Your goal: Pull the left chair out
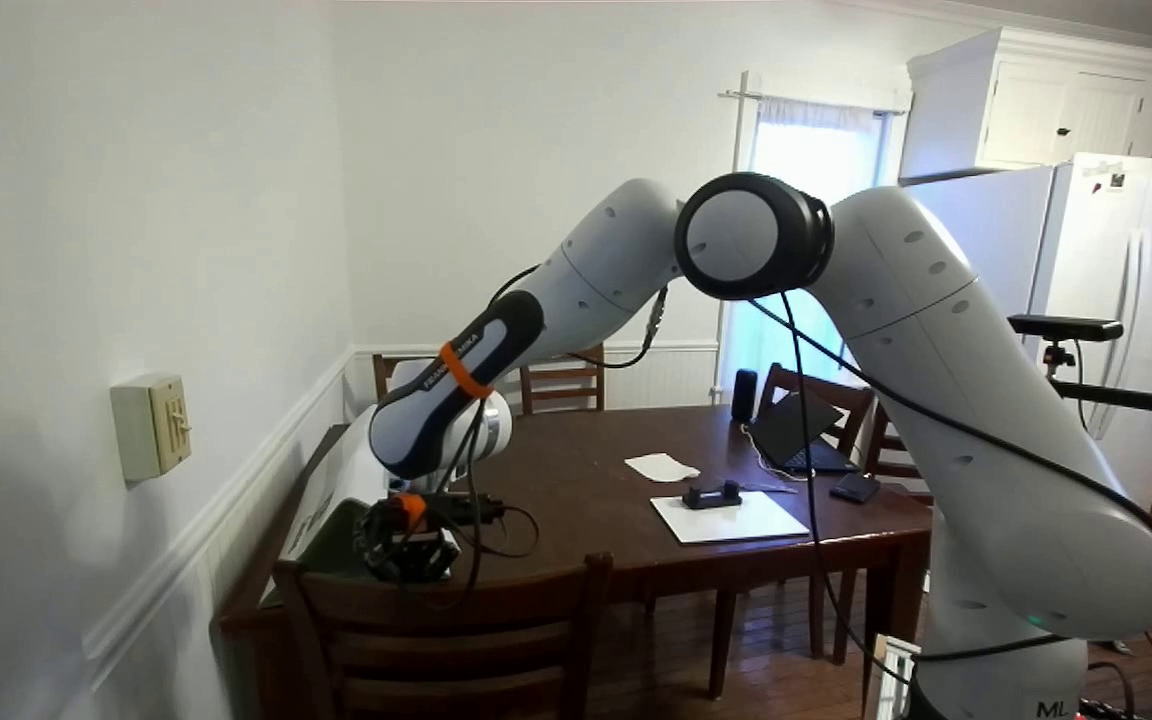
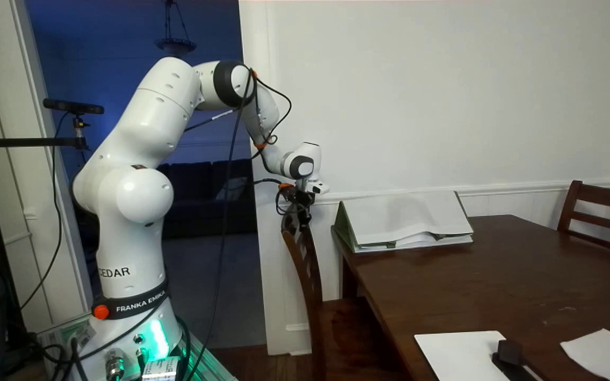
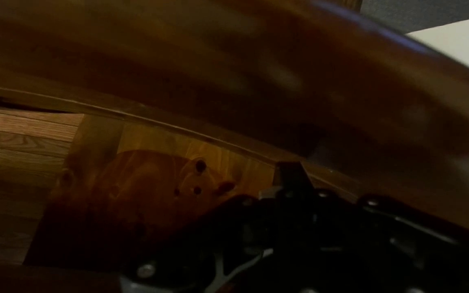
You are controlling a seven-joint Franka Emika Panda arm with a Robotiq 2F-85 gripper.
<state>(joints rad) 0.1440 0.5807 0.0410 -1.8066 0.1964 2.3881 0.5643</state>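
Observation:
The left chair is dark brown wood with a slatted back. Its back (image 1: 456, 645) stands at the table's near end in an exterior view. Its back (image 2: 309, 270) also shows side-on in an exterior view, the seat partly under the table. My gripper (image 1: 416, 568) is at the chair's top rail, also at the rail in an exterior view (image 2: 303, 218). In the wrist view the chair's rail (image 3: 185, 69) crosses the top and the seat (image 3: 153, 179) lies below. My fingers (image 3: 293, 173) look shut together, with nothing visible between them, on the seat side of the rail. Contact is unclear.
The brown table (image 1: 576, 450) stands beyond the chair. A large green-and-white binder (image 2: 405, 219) lies on it by the wall. A white board (image 1: 726, 520), black holder (image 1: 713, 496), paper (image 1: 660, 467) and laptop (image 1: 801, 440) are on it. The wall (image 1: 236, 250) is close beside the chair.

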